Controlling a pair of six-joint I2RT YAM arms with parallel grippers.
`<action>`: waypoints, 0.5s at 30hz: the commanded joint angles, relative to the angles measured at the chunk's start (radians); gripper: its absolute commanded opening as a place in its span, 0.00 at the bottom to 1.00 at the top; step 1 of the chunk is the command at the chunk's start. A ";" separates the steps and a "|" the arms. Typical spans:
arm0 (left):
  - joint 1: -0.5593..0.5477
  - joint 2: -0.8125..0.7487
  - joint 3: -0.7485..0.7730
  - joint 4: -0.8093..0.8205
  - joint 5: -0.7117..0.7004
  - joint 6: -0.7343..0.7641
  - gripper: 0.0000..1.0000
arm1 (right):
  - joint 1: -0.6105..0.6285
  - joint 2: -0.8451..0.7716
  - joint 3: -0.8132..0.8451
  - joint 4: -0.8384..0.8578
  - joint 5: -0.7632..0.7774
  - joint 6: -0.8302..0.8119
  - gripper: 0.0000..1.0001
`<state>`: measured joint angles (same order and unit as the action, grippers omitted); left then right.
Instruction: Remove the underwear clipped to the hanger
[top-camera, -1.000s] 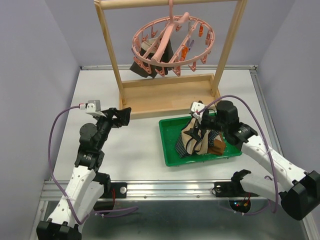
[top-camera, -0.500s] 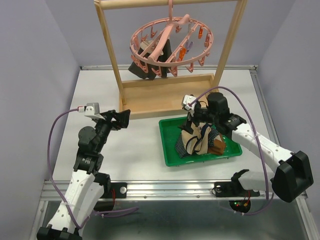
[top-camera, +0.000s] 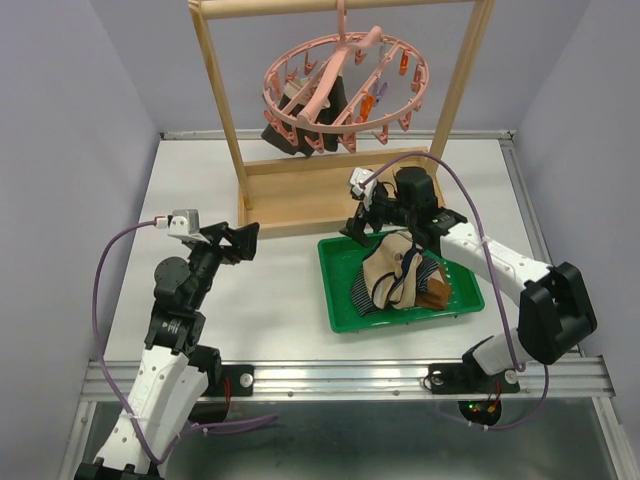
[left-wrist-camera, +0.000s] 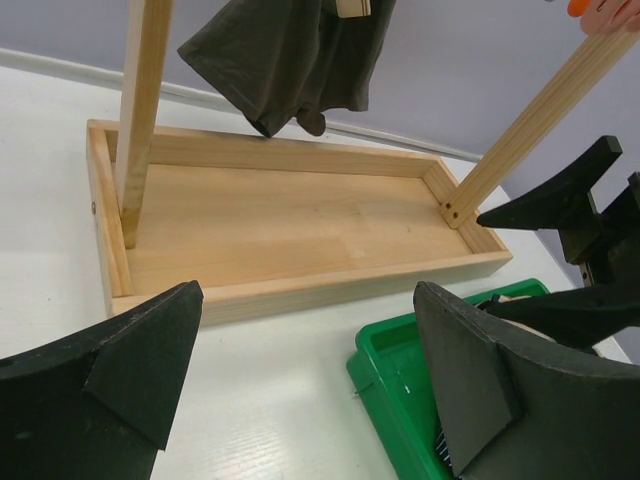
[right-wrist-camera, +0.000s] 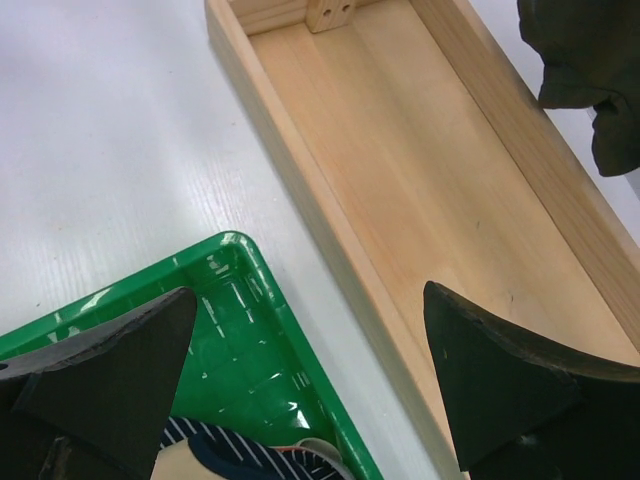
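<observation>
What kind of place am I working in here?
Probably a lab test cell: a white table boxed in by plain walls, a metal rail along its near edge, and a wooden frame holding a pink hanger.

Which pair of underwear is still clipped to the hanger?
The dark grey-black pair, hanging from the pink hanger. The beige pair, the navy striped pair and the brown pair lie piled in the green tray.
</observation>
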<state>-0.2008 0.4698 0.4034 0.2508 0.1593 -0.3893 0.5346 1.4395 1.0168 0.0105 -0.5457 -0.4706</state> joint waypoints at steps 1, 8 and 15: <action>0.000 -0.025 0.017 0.007 -0.006 0.040 0.99 | 0.025 0.054 0.104 0.091 0.070 0.036 1.00; 0.000 -0.030 0.034 -0.030 -0.020 0.076 0.99 | 0.048 0.151 0.192 0.097 0.119 0.049 1.00; 0.000 -0.030 0.034 -0.033 -0.023 0.082 0.99 | 0.074 0.226 0.233 0.169 0.197 0.044 1.00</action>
<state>-0.2008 0.4496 0.4034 0.1902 0.1455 -0.3309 0.5903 1.6440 1.1740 0.0769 -0.4080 -0.4366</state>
